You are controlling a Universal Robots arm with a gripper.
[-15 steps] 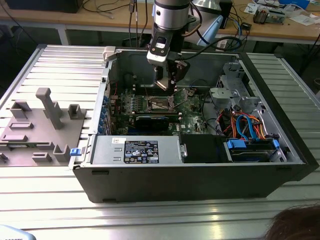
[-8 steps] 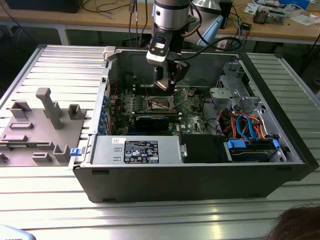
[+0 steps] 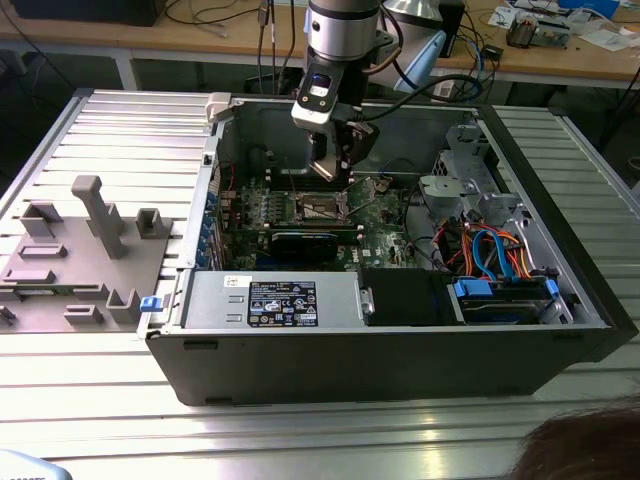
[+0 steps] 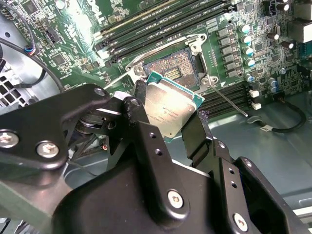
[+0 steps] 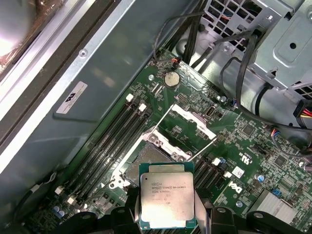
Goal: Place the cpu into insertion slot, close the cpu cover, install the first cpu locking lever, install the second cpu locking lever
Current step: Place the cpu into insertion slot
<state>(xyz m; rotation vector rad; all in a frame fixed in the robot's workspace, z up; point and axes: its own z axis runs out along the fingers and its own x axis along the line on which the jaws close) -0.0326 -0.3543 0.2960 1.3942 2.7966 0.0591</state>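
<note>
My gripper (image 3: 335, 170) hangs inside the open computer case, shut on the cpu (image 4: 170, 108), a flat square chip with a dull silver top and green edge. Both wrist views show the black fingers (image 4: 195, 134) clamping opposite edges of the cpu (image 5: 165, 201). The chip is held tilted, just above and beside the insertion slot (image 5: 146, 158), apart from it. The slot (image 4: 170, 66) lies bare, its dark contact field showing, and appears on the green board in the exterior view (image 3: 318, 208). The cpu cover (image 5: 192, 119) stands swung open past the slot. Thin wire locking levers (image 5: 204, 146) stick up, unlatched.
Long black memory slots (image 4: 165, 19) flank the socket. A black graphics card (image 3: 303, 243) and the power supply (image 3: 270, 300) lie nearer the case front. Drive cage and coloured cables (image 3: 500, 260) fill the exterior view's right. A grey fixture (image 3: 90, 240) sits outside, left.
</note>
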